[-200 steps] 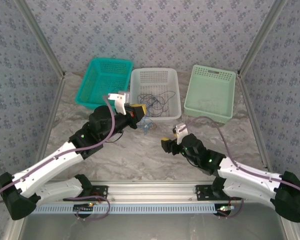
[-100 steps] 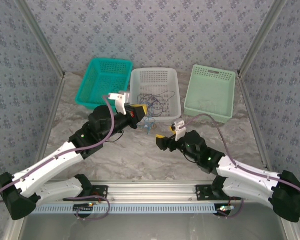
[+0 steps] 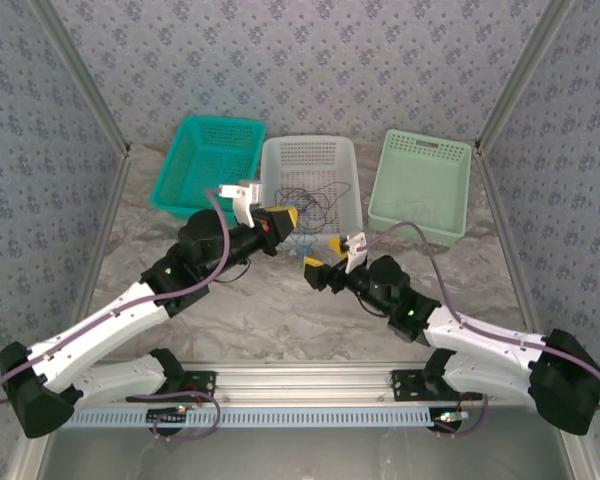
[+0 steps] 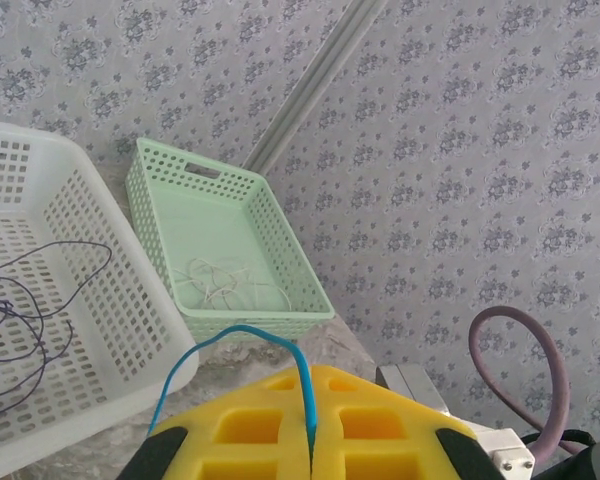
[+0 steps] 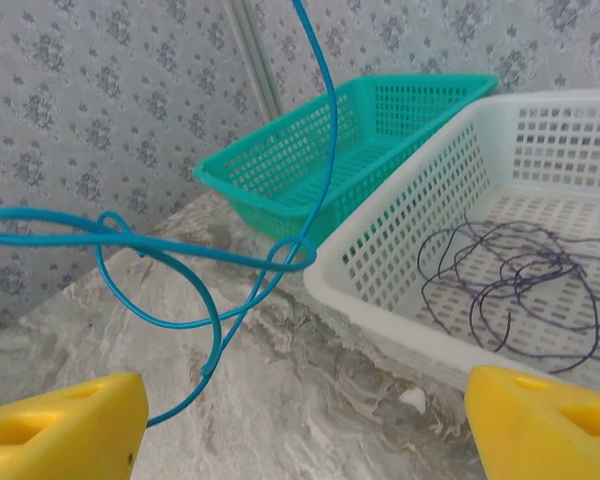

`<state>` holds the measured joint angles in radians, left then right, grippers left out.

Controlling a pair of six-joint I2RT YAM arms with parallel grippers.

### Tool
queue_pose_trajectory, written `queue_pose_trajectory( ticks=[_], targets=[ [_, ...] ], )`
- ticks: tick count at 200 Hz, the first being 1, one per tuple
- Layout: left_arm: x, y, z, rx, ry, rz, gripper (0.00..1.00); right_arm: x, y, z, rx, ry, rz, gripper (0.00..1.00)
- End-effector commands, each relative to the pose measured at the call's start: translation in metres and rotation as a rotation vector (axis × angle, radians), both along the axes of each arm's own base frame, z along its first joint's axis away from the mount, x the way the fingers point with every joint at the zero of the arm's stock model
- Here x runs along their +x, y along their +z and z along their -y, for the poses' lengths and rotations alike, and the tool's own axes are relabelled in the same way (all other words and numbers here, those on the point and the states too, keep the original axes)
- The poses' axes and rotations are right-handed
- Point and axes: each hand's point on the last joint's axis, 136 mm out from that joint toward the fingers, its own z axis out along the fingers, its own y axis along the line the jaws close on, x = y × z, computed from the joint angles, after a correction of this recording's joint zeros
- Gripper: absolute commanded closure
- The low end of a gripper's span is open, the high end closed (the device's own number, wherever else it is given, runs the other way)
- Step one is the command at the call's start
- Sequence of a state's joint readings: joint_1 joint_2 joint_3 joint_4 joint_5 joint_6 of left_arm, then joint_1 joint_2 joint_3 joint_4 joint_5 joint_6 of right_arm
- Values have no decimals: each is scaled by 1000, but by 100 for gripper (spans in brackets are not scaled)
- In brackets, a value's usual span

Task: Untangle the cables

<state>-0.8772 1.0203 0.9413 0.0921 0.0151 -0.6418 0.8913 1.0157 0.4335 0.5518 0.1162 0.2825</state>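
Where the two arms meet over the marbled table, the right gripper sits low with its jaws spread wide and nothing between them; its yellow fingers frame the bottom corners of the right wrist view. Just beyond them the blue cable hangs over the table in loose loops that cross one another, one strand rising out of the top of that view. Slightly farther on and to the left, the left gripper is clamped on this blue cable: from the left wrist, the wire arches over and drops into the seam where the two yellow pads press together. Behind both grippers stands the white basket, holding the dark cables in a thin tangled bunch on its floor. Beside it on the left is the teal basket, and on the right the pale green basket, with a few pale wires lying on its floor
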Motion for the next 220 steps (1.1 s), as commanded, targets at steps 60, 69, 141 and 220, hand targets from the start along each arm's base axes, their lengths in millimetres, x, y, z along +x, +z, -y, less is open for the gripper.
queue_pose_trajectory(
  ticks=[60,69,141,220],
  targets=[
    [-4,16,9,-97,-46,8,100,31,50,-8,125,-76,142,16],
    [-5,17,9,-107,-49,9,100,35,51,-9,137,-84,147,20],
    [-7,42,-25,-98,37,88,100,46,-2,-14,-26,-90,10,76],
    [-4,66,-77,-92,152,142,100,28,-56,40,-192,-188,-158,84]
  ],
)
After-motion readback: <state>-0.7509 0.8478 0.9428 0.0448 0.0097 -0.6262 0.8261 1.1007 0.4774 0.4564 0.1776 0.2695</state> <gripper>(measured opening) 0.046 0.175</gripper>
